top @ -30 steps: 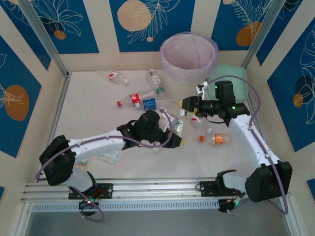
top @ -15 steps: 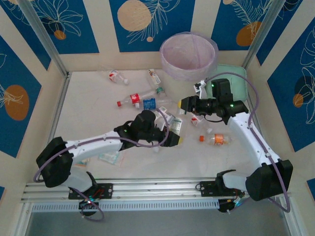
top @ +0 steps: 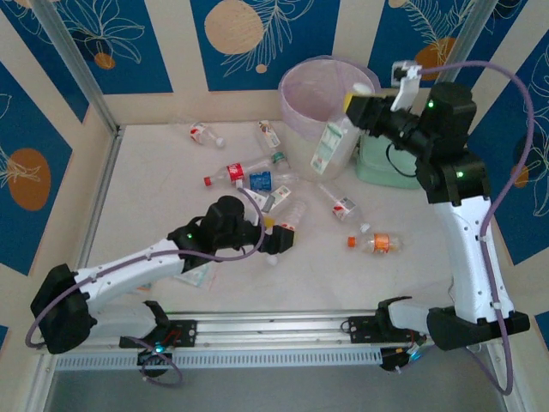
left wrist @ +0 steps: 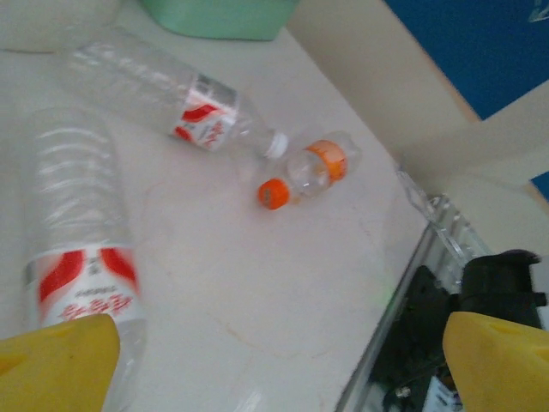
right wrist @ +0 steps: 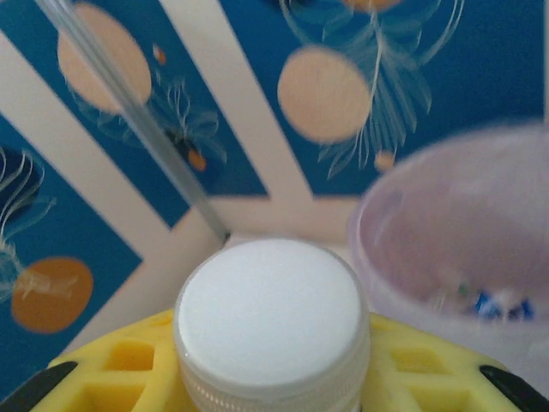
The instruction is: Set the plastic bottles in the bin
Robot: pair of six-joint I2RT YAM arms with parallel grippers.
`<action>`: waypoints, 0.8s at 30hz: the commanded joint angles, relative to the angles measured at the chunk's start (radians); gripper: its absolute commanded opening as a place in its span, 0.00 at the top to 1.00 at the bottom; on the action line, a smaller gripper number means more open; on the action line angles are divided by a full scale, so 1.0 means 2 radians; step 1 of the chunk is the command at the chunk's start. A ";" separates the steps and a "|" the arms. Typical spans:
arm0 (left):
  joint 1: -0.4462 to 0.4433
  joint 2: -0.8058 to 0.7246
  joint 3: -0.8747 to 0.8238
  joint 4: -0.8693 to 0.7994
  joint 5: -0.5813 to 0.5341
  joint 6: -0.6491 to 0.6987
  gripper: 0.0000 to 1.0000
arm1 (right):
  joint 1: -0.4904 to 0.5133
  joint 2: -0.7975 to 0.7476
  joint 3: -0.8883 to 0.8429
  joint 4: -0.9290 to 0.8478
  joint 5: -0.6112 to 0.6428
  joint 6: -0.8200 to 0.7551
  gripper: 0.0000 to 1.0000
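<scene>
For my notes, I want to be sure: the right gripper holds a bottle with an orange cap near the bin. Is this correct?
Not quite: the cap is white, as the right wrist view shows. The right gripper does hold the bottle near the bin.

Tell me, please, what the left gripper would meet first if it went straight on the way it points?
Probably the orange-capped bottle, lying nearly dead ahead of the open left gripper across bare table. The red-labelled bottle sits off to its side. Depth is unclear.
</scene>
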 commanded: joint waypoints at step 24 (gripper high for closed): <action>0.004 -0.135 -0.077 -0.139 -0.130 -0.072 0.08 | -0.019 0.396 0.229 0.190 0.128 -0.208 1.00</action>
